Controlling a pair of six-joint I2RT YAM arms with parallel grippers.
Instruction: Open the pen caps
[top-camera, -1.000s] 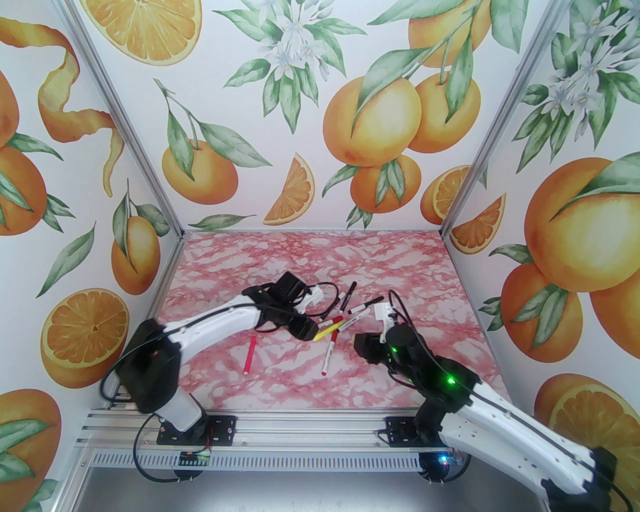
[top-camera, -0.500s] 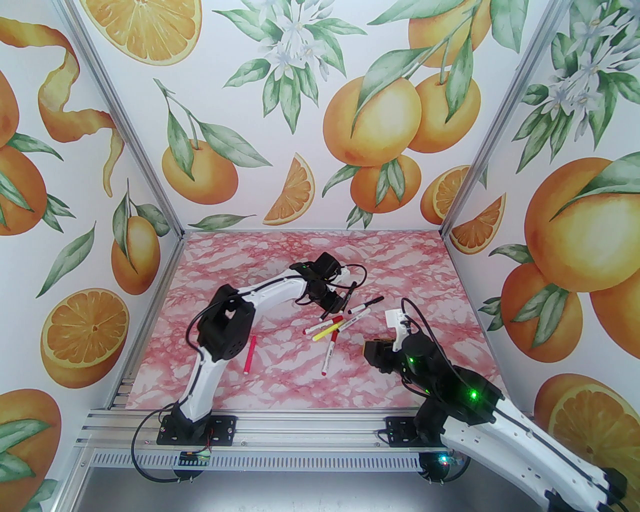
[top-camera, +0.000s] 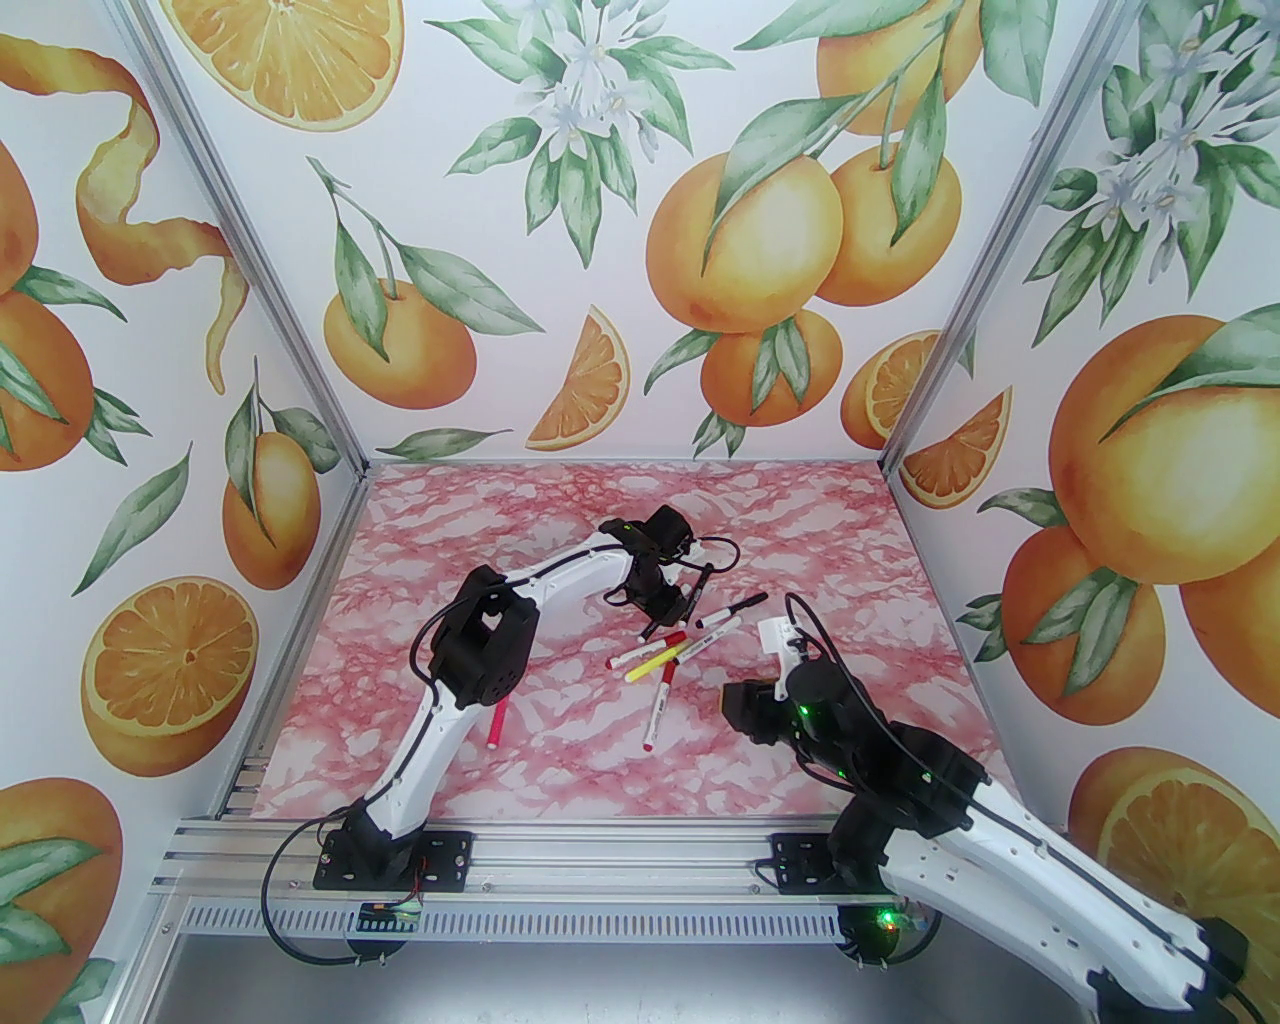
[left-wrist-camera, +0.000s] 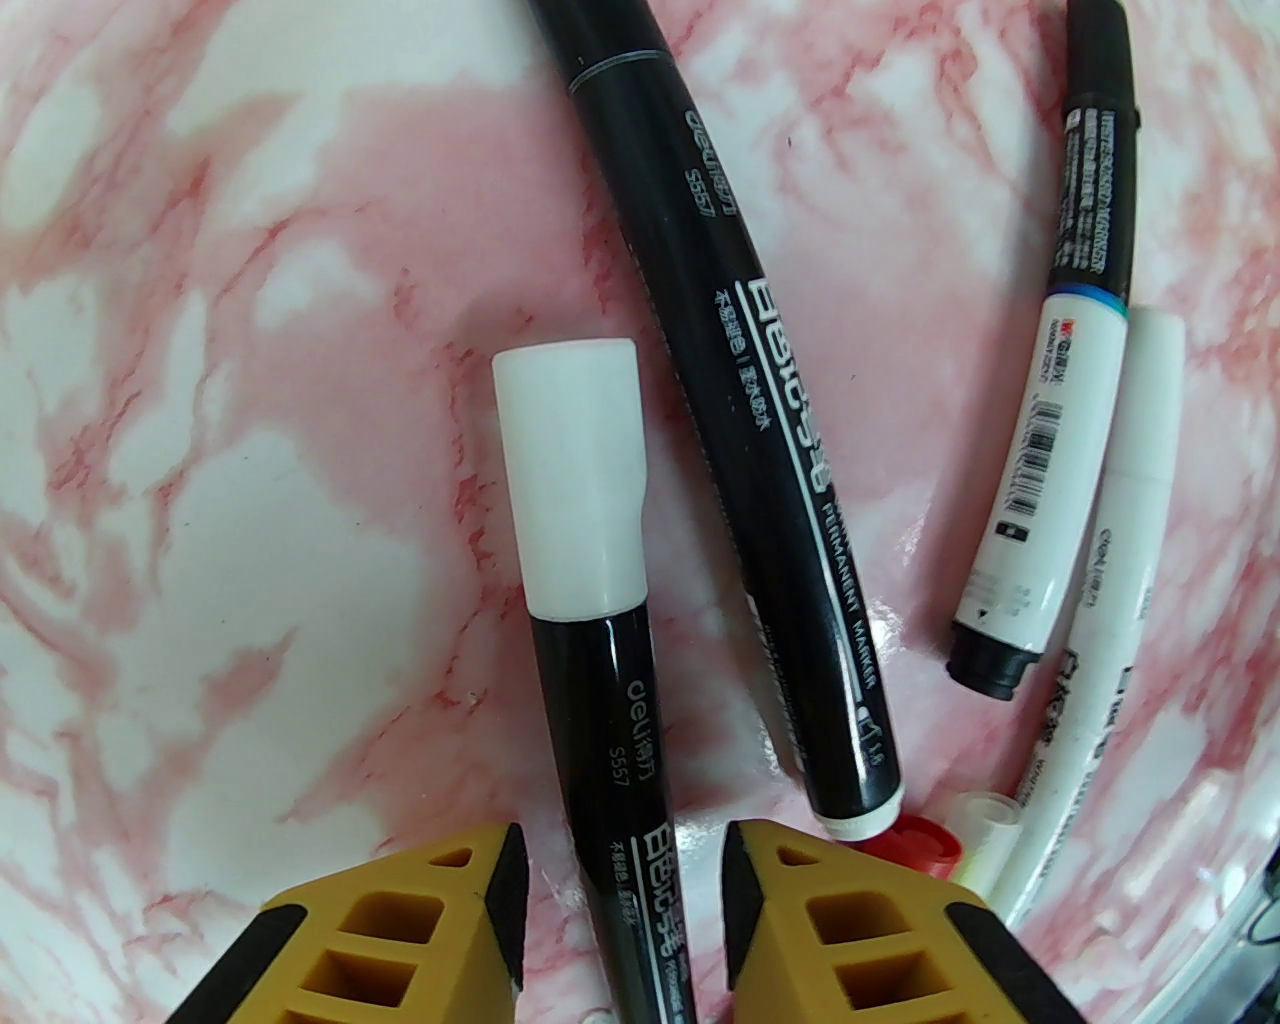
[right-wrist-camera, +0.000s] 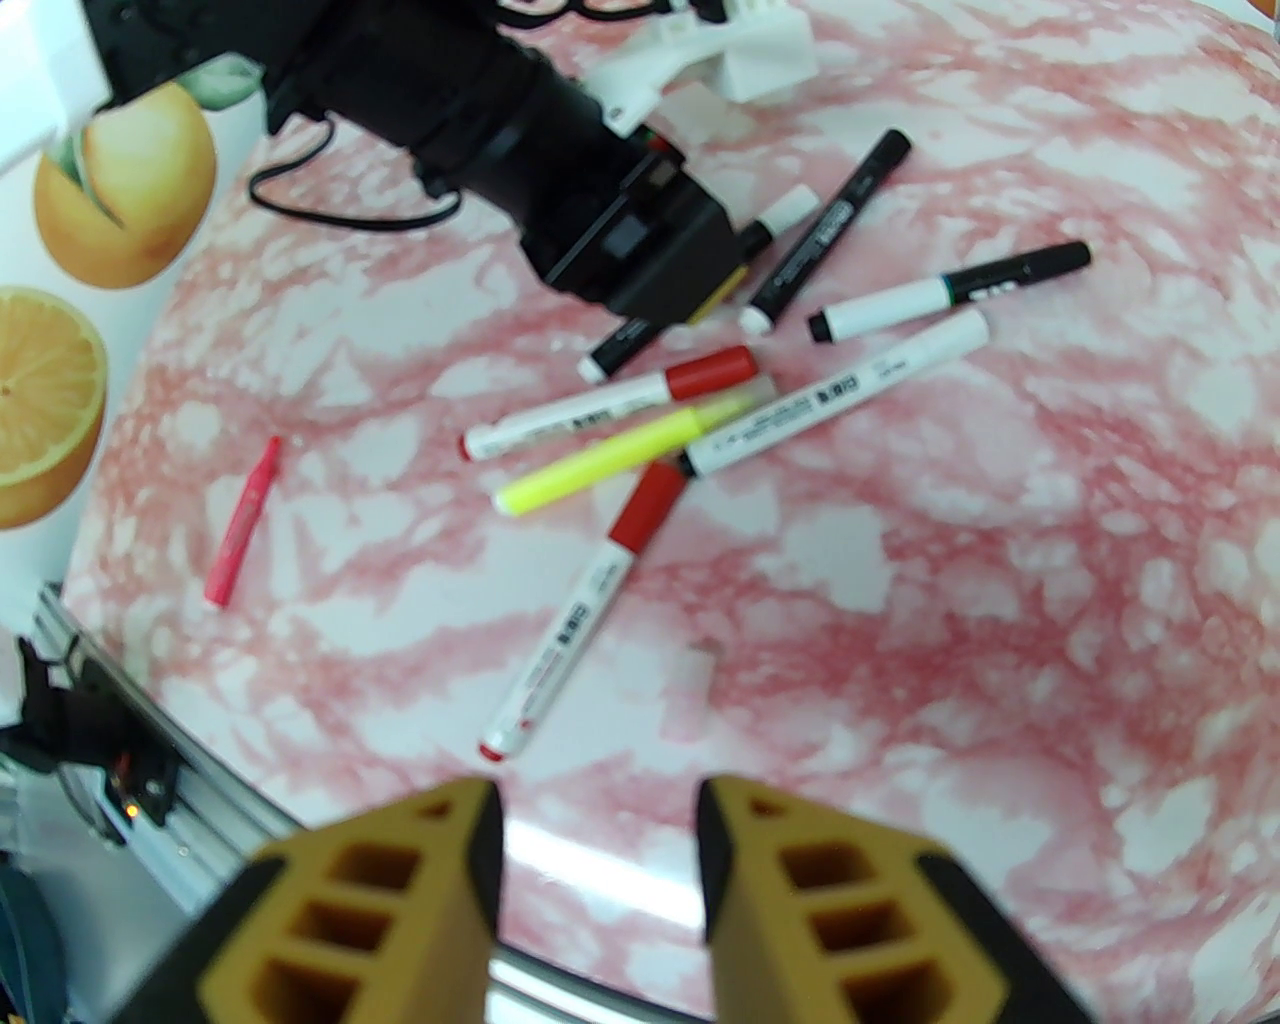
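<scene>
Straddles the black pen (left-wrist-camera: 600, 720) below its white cap (left-wrist-camera: 575, 480) with the left claw (left-wrist-camera: 622, 830), part-open, apparently not pinching; hovers the right claw (right-wrist-camera: 597, 790) over the worktop (right-wrist-camera: 950, 600), part-open, empty.

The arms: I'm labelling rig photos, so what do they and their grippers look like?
The left arm and right arm have white shells, black joint housings and looping black cables; green lights glow on the right one. The left gripper and right gripper have mustard-yellow fingers with rectangular cut-outs and black pads.
</scene>
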